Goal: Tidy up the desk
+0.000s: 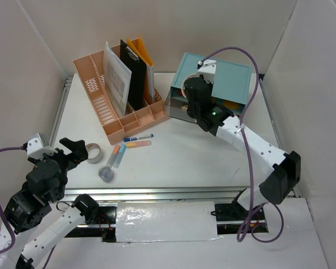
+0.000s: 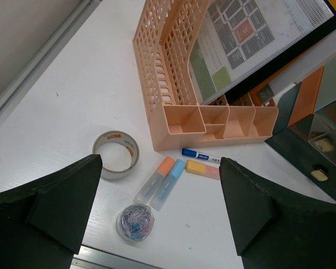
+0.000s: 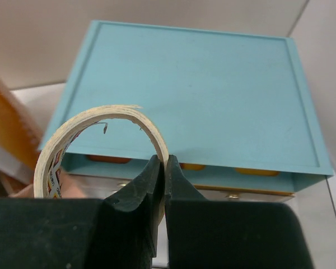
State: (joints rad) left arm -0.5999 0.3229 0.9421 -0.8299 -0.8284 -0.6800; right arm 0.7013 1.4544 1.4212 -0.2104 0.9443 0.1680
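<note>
1. The desk fills the walled space ahead of the arm bases and is judged only partly tidied.
2. Papers and a clipboard are stood in the organizer at back left.
3. Loose on the near-left part lie a tape roll, three highlighters, a marker and a clip tub.
4. A second tape is pinched by its wall in the almost closed right gripper. It is held over the cabinet, whose drawer looks pulled out; it is not yet stowed.
5. The left gripper is spread wide and empty above the loose items.
</note>
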